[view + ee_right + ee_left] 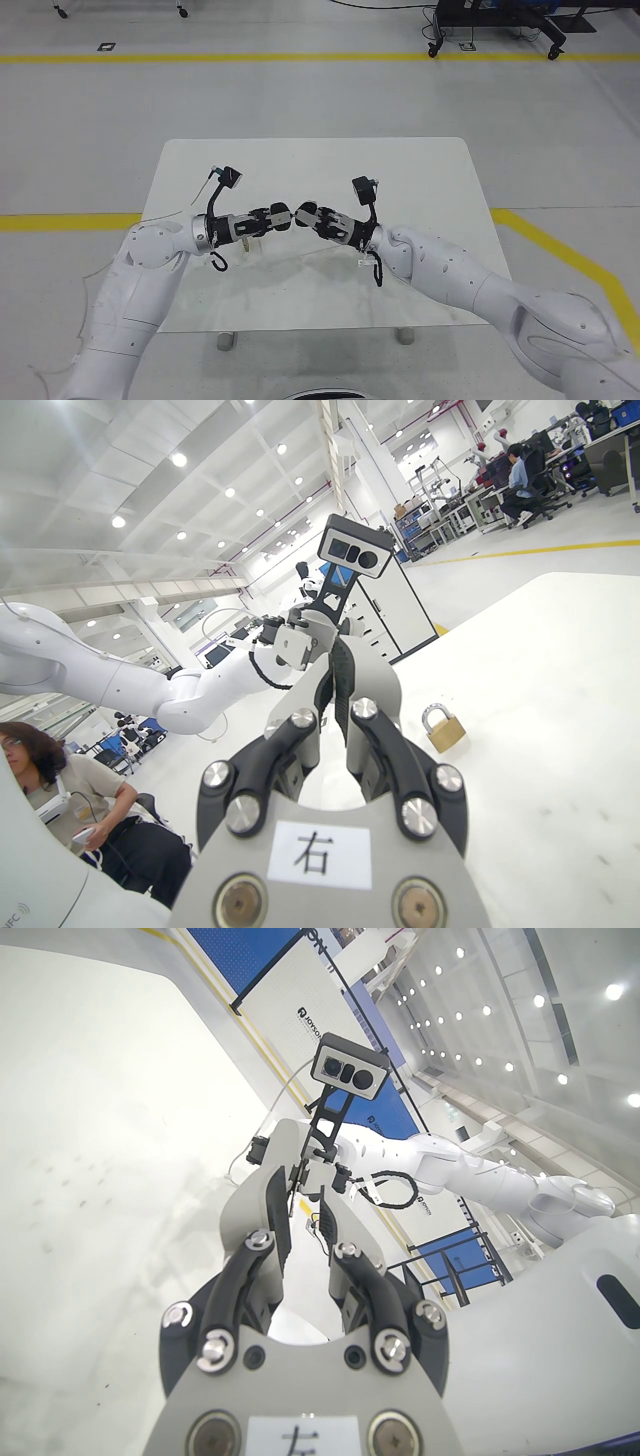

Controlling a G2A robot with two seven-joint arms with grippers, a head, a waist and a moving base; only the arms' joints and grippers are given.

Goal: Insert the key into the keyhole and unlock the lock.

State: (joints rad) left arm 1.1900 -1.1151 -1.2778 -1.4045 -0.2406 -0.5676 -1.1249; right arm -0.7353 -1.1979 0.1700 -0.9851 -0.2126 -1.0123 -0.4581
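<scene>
Got the left gripper parted a bit, right gripper pinched closed, tip to tip over the white rectangular table. Also seeing a small brass padlock lying on it.

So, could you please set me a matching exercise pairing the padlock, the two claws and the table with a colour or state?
Things:
1. padlock
2. left claw
3. right claw
4. table

Colour or state:
A. white
B. open, with a gap
C. brass
D. pressed shut

Pairs: 1-C, 2-B, 3-D, 4-A
</scene>
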